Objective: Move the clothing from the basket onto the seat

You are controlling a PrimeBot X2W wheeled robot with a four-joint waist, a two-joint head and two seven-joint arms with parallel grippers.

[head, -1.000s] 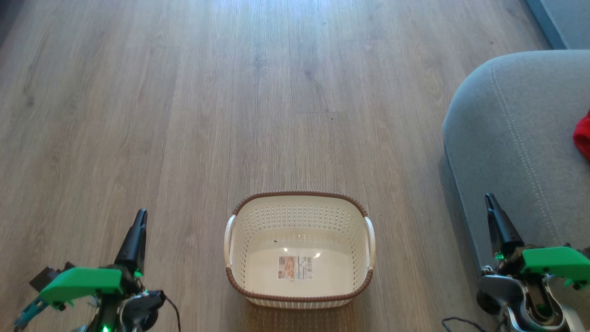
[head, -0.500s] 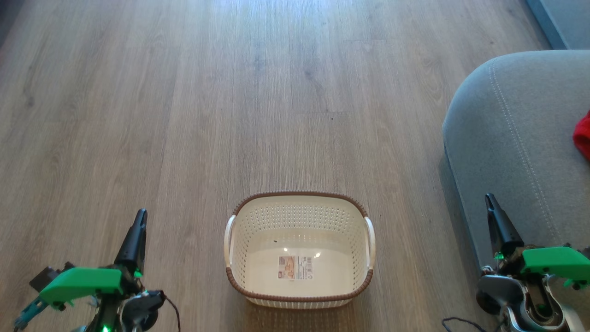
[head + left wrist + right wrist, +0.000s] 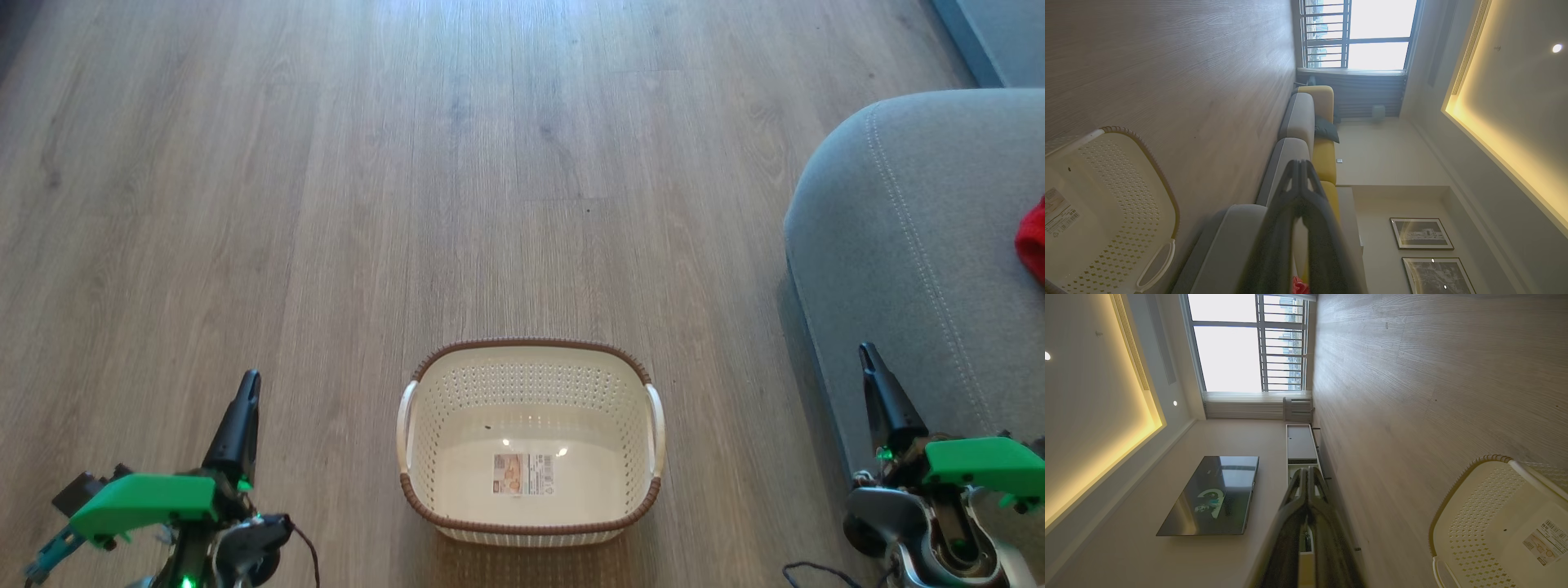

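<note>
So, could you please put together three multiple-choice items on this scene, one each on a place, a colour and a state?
1. Where does the visible red clothing lie? A: in the basket. B: on the seat. C: in a gripper.
2. What colour is the basket's rim? A: green. B: blue. C: brown.
3. How do the left gripper and right gripper stand? A: both shut, holding nothing. B: both open. C: left shut on clothing.
Answers: 1 B, red fabric sits on the grey cushion at the head view's right edge. 2 C, a brown woven-look band rings the cream wall. 3 A, each gripper tapers to one closed tip, nothing between.
</note>
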